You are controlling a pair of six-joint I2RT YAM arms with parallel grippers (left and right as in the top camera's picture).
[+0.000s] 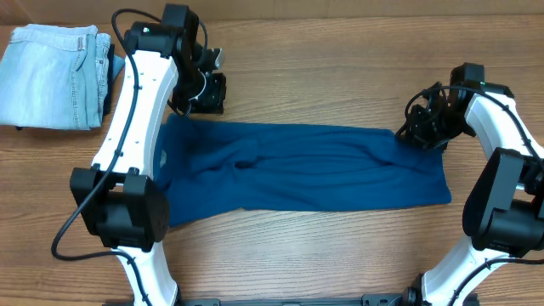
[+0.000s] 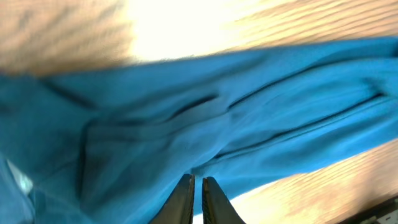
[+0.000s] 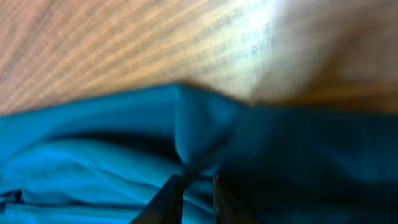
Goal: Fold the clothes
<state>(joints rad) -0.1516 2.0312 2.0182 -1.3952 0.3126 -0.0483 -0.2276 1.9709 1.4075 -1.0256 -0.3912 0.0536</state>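
Observation:
The clothes, a deep teal polo shirt, lie on the wooden table as a long band running left to right. My left gripper is at the band's far left corner. In the left wrist view its jaws stand almost together, with nothing between the tips. My right gripper is at the far right corner. In the right wrist view it stands part open at a bunched fold of the shirt, which puckers up to the tips.
Folded pale denim jeans lie at the far left corner of the table. The left arm's white links cross over the shirt's left end. The right arm's base stands just right of the shirt.

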